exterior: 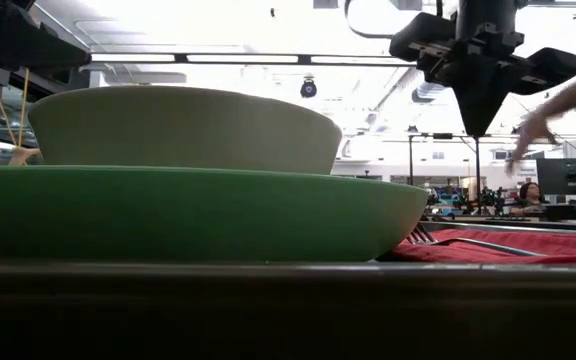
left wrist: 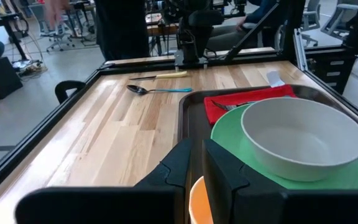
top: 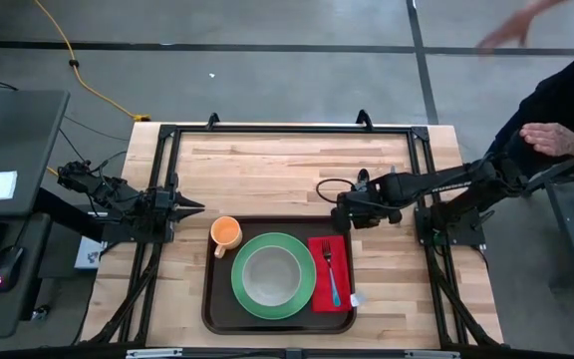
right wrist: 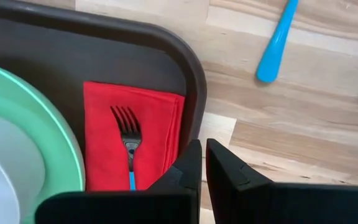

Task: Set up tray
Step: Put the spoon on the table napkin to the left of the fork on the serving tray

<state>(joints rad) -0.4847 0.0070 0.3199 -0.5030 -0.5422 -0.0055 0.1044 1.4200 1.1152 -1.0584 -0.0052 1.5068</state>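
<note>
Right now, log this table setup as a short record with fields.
tray: dark brown, at the table's near edge
plate: green, centred on the tray
bowl: white, sitting on the plate
cup: orange, at the tray's left end
napkin: red, on the tray right of the plate
fork: blue-handled, lying on the napkin
spoon: blue-handled, on the wood off the tray
left gripper: left of the cup, holding nothing
right gripper: shut, above the tray's right end

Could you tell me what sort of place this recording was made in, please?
Probably a robotics lab or open workshop: a light wooden table in a black metal frame stands on bare concrete floor, with wheeled office chairs and desks behind, and long ceiling strip lights.
</note>
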